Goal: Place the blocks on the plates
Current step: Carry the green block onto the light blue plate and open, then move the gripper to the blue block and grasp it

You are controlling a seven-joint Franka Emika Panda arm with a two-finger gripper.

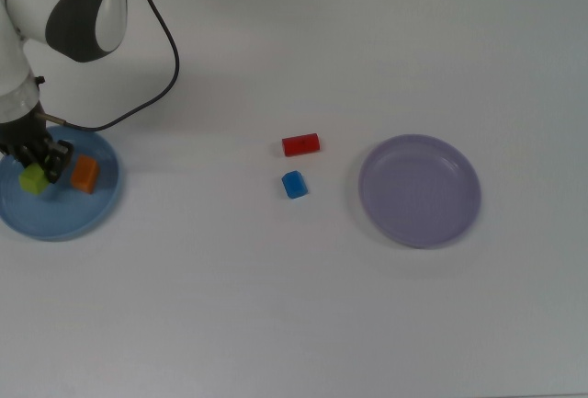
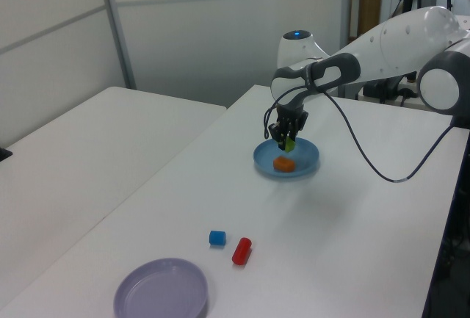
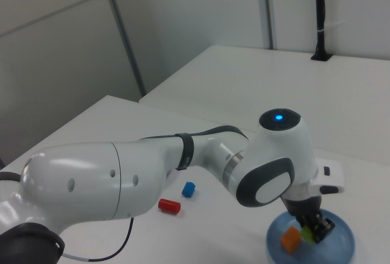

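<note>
My gripper (image 1: 37,174) (image 2: 286,140) (image 3: 312,232) is shut on the green block (image 1: 33,179) (image 2: 288,144) (image 3: 307,235) and holds it over the light blue plate (image 1: 64,219) (image 2: 306,158) (image 3: 341,249). The orange block (image 1: 84,174) (image 2: 283,164) (image 3: 290,239) lies in that plate just beside the green one. Out on the white table lie the red block (image 1: 300,144) (image 2: 241,250) (image 3: 169,206) and the smaller blue block (image 1: 294,184) (image 2: 217,238) (image 3: 188,189). Nothing sits in the lavender plate (image 1: 419,190) (image 2: 160,289), which stands at the top view's right.
A black cable (image 1: 156,95) (image 2: 367,164) trails from the arm across the table. The table's edge (image 2: 433,259) runs along the left view's right, beside the dark floor.
</note>
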